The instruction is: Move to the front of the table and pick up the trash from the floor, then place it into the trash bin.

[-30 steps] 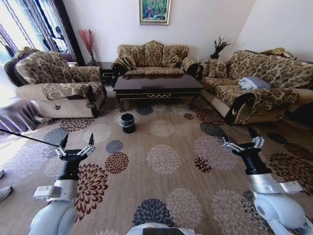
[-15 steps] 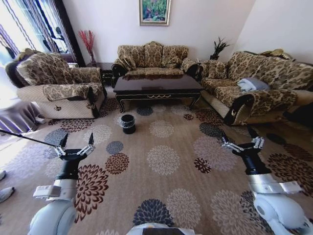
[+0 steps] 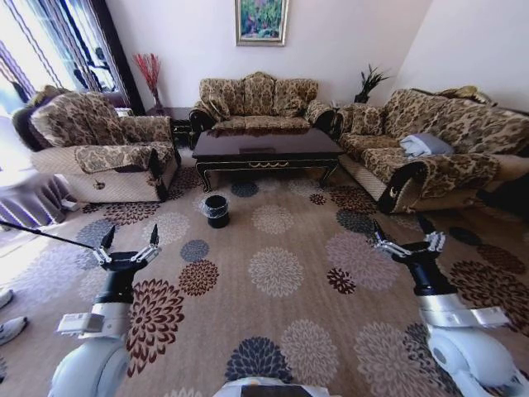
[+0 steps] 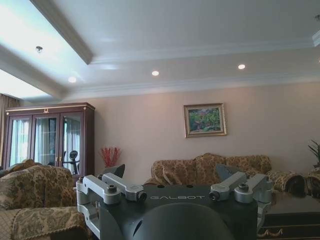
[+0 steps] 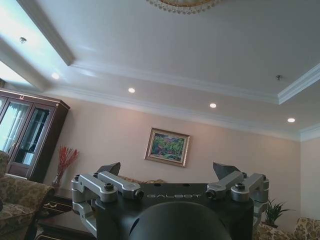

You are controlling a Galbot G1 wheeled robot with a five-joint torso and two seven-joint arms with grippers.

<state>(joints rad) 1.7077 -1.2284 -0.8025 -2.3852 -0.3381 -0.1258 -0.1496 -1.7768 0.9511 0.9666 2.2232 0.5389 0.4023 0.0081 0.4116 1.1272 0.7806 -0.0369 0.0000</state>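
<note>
my left gripper [image 3: 130, 241] spread wide, raised over the floor [image 3: 281, 306] | my right gripper [image 3: 404, 231] the same — empty | trash bin [image 3: 216, 209] well ahead, nearer my left, just before the table [image 3: 266, 147]

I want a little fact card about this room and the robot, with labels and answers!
Place: living room with patterned sofas around a glossy dark brown coffee table
Floor: beige carpet with round flower medallions
Bin: small round black trash bin with clear liner, standing on the carpet in front of the table, toward its left end
Trash: too small to tell from here
Left gripper: open, empty, held up over the carpet on the robot's left
Right gripper: open, empty, held up on the robot's right
</note>
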